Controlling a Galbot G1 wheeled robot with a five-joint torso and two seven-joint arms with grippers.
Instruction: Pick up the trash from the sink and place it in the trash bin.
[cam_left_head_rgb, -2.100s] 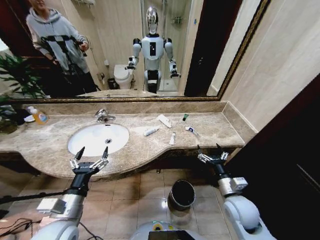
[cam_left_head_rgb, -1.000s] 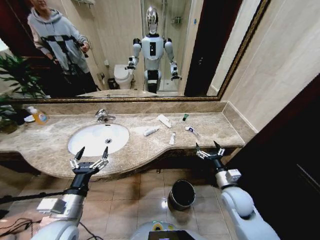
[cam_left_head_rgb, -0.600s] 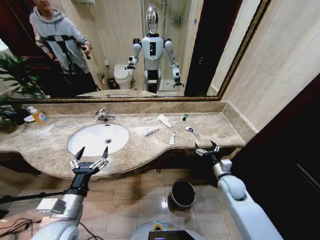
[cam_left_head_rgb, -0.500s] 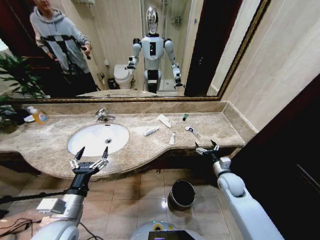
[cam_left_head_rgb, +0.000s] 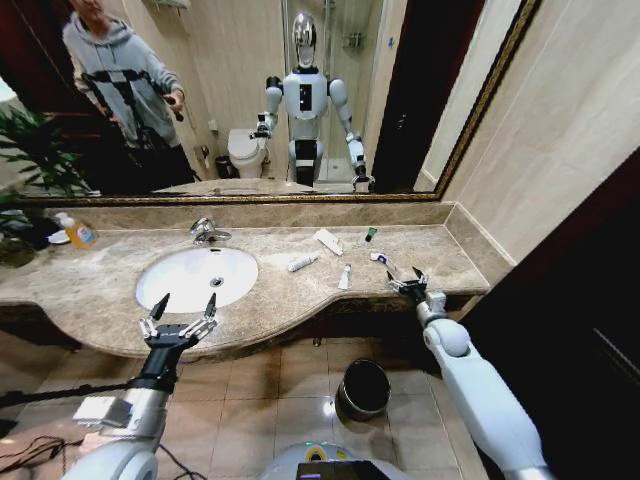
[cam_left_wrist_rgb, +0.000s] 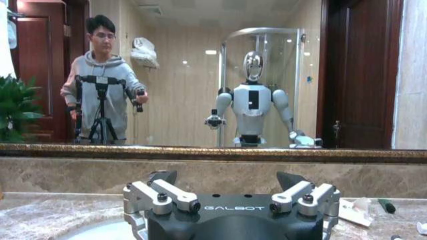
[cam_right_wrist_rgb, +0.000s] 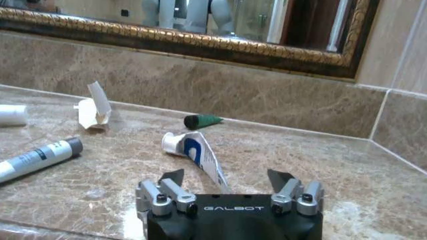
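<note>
Right gripper (cam_left_head_rgb: 408, 284) extended over the front edge of the marble counter (cam_left_head_rgb: 100, 275), well to the right of the sink (cam_left_head_rgb: 196, 277); fingers spread wide, nothing between them. From the right wrist view, open jaws aimed at a small white tube with blue print (cam_right_wrist_rgb: 193, 148) lying just ahead, not yet touched. Same tube seen from the head view (cam_left_head_rgb: 382, 260), just beyond the gripper. Other trash all on the counter right of the sink, none inside the basin: white tube with grey cap (cam_right_wrist_rgb: 37, 155) nearest the sink (cam_left_head_rgb: 303, 262), flat white packet (cam_left_head_rgb: 328, 241) behind it toward the mirror, another white tube (cam_left_head_rgb: 344, 277) near the counter's front edge, dark-green-capped piece (cam_right_wrist_rgb: 203, 120) by the backsplash (cam_left_head_rgb: 370, 234). Basin itself white and bare apart from the drain. Left gripper (cam_left_head_rgb: 179, 323) hovering at the counter's front edge directly before the sink, fingers spread, empty; idle by the look of it. Trash bin (cam_left_head_rgb: 364, 388) on the floor tiles below the counter, right of the sink; nothing visible inside it. Progress judged: none of the pieces collected so far, no piece in hand, all five left. Step in hand judged as approach to the first pick, the blue-printed tube.
</note>
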